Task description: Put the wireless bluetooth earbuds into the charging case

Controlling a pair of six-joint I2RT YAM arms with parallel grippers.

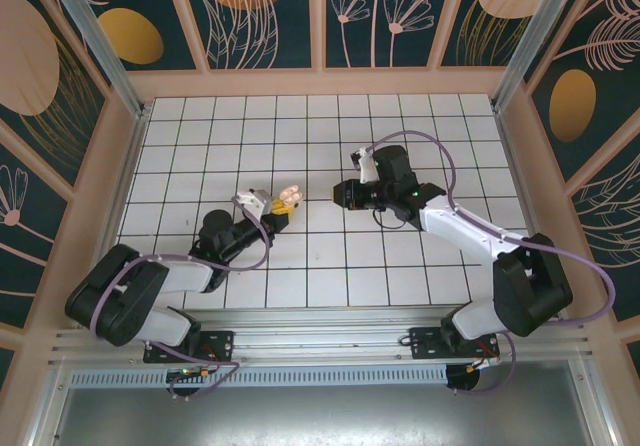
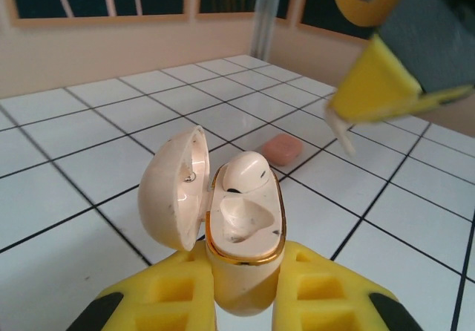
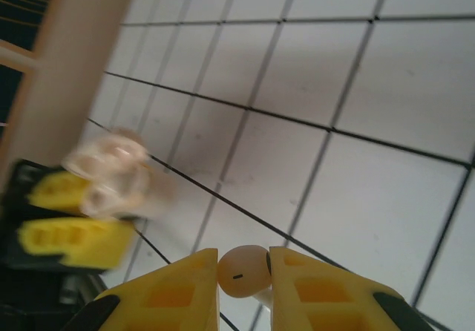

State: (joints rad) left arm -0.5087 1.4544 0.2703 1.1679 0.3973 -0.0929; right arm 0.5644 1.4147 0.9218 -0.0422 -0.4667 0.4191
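Note:
A pale beige charging case (image 2: pixel 245 271) stands upright between the yellow fingers of my left gripper (image 2: pixel 243 253), which is shut on it. Its lid (image 2: pixel 172 190) hangs open to the left. One beige earbud (image 2: pixel 249 174) sits in the far slot, and the near slot (image 2: pixel 245 216) is bare. My right gripper (image 3: pixel 243 260) is shut on a second beige earbud (image 3: pixel 243 271), held above the tiles. In the top view the left gripper (image 1: pixel 268 206) with the case (image 1: pixel 290 198) faces the right gripper (image 1: pixel 340 194), about a tile apart.
A small coral-pink rounded piece (image 2: pixel 282 148) lies on the white tiled floor (image 2: pixel 89 160) beyond the case. Pale wooden walls (image 1: pixel 320 82) with patterned panels ring the floor. The right gripper's yellow fingers (image 2: pixel 386 86) hang at upper right of the case.

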